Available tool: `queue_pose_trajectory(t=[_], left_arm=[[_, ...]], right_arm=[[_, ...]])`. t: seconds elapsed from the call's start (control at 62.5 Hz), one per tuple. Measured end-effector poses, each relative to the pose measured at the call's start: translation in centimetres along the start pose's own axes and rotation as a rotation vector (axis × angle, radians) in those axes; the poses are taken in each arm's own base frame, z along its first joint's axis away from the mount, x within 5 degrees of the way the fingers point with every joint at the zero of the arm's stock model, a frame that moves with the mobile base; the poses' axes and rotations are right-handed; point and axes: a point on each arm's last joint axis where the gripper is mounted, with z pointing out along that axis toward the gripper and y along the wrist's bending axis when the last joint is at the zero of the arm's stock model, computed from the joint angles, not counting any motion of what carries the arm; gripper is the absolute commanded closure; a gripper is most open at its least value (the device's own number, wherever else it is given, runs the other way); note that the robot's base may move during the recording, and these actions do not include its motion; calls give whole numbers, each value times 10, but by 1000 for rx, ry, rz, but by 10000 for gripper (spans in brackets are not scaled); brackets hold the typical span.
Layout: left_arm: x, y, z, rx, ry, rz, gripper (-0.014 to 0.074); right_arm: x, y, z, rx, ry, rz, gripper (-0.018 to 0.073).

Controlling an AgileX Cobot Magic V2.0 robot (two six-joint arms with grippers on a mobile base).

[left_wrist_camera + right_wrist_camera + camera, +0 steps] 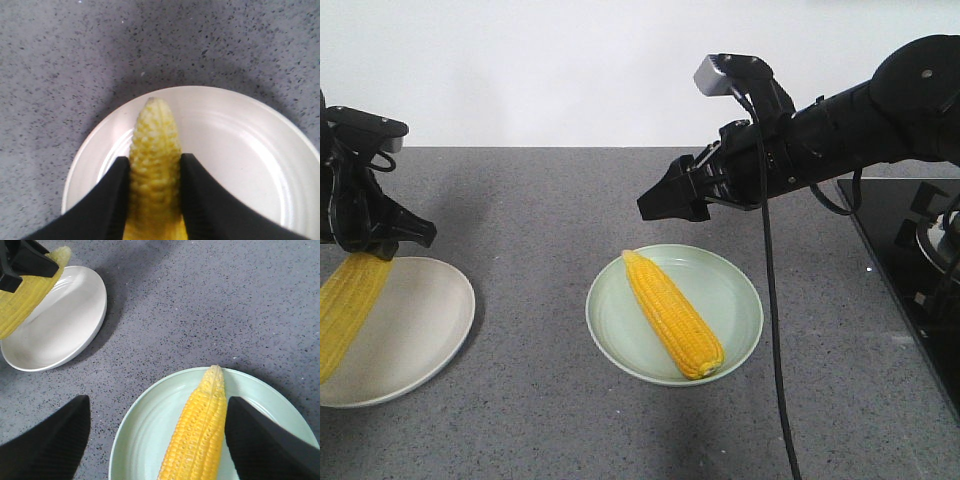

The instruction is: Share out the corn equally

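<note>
Speckled grey desk (540,300) fills the foreground, carrying two plates well apart. On the pale green plate (740,300) lies one corn cob (672,313), its pointed tip away from the camera; the right claw (670,200) hangs above it, released, holding nothing. Over the white plate (420,320) the left claw (380,235) is clenched on a second cob (350,305), tilted, tip upward. No brand marks or writing are legible anywhere.

One bright yellow corn cob (673,314) lies diagonally on the pale green plate (740,335), pointed tip toward the back. A second cob (350,305) rests tilted over the white plate (430,330), its tip end clamped between the left gripper's (155,195) jaws.
</note>
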Motion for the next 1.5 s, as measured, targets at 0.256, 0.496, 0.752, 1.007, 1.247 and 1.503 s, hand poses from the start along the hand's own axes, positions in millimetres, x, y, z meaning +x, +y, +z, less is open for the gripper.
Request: queue_pose_trajectory(t=[0.256,0.496,0.752,1.007,1.247,1.503], left_arm=[[-2,-2,0,37,-27,-3,388],[-2,-2,0,40,-27,-4,171],[-2,-3,0,51,-26,-12,136],[0,-7,0,96,6,-32,139],[5,-14,-12,182,10,1,222],[18,-20,-77,306,-184,59,410]], right_arm=[[0,0,0,1,1,2,24],[0,-1,0,6,-4,4,24],[-1,-1,0,12,-10,8,24],[-5,8,-16,32,-41,-23,125],[-10,41,-69,94,-137,-144,360],[21,67,-110,196,-245,-198,572]])
